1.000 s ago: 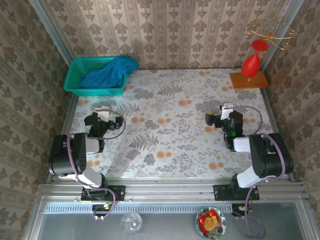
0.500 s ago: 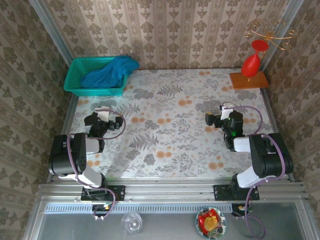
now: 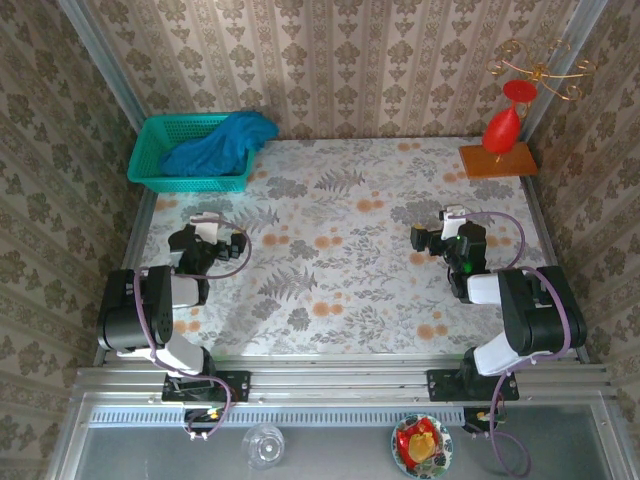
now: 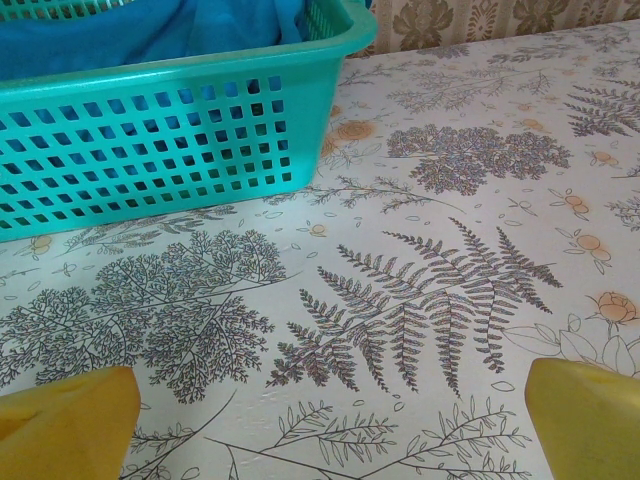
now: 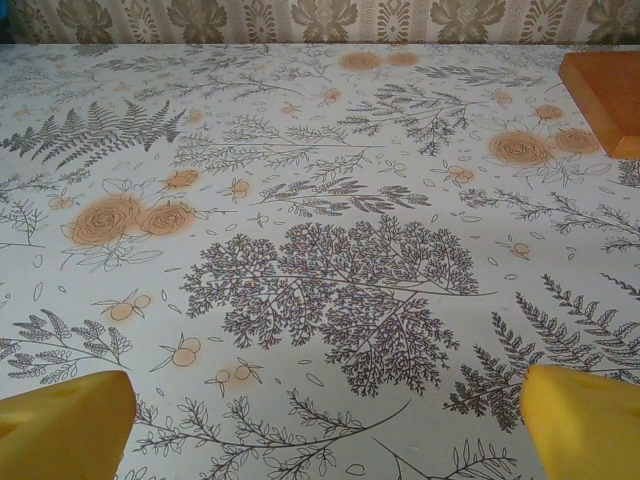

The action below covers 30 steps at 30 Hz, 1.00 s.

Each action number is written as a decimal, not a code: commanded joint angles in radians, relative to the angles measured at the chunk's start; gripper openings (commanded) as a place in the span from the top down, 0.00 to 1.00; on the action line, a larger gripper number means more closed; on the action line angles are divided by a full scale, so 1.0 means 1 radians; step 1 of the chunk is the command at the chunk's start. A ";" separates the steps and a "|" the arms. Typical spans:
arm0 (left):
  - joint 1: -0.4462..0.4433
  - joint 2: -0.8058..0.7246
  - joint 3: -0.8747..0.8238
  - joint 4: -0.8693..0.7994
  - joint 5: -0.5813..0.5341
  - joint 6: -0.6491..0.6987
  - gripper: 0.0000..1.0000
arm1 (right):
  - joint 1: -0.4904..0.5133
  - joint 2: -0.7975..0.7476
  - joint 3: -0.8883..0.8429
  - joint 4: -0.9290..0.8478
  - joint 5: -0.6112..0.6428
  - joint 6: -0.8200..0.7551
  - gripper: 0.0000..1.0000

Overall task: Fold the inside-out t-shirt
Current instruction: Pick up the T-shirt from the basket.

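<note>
At the tabletop's far left corner, the teal basket holds the inside-out t-shirt in a heap. My left pincer and right pincer stand apart, empty. Folding hasn't begun; next I'd send the left in to lift the shirt out.

Staged lab booth: wallpaper, aluminium frame

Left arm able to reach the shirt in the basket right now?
Probably yes. The left claw is open and faces the basket, with bare table between them. The shirt lies heaped inside with nothing on top of it.
</note>
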 commanded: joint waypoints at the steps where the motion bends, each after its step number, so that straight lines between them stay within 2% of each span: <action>1: 0.008 0.002 -0.002 0.023 -0.008 0.000 0.00 | -0.010 0.001 0.001 0.031 -0.014 -0.009 0.00; 12: 0.013 0.003 0.003 0.019 -0.008 -0.010 0.00 | -0.020 0.003 0.010 0.017 -0.021 0.003 0.00; 17: 0.002 -0.005 0.001 0.015 -0.066 -0.011 0.00 | -0.013 -0.011 0.011 0.001 -0.012 -0.004 0.00; 21: -0.003 -0.057 -0.015 -0.001 -0.125 -0.028 0.00 | 0.002 -0.073 0.040 -0.104 0.000 -0.022 0.00; 25: -0.003 -0.154 0.011 -0.133 -0.226 -0.064 0.00 | 0.010 -0.152 0.080 -0.246 0.024 -0.009 0.00; 30: -0.004 -0.242 0.120 -0.383 -0.261 -0.097 0.00 | 0.018 -0.236 0.135 -0.405 0.052 0.020 0.00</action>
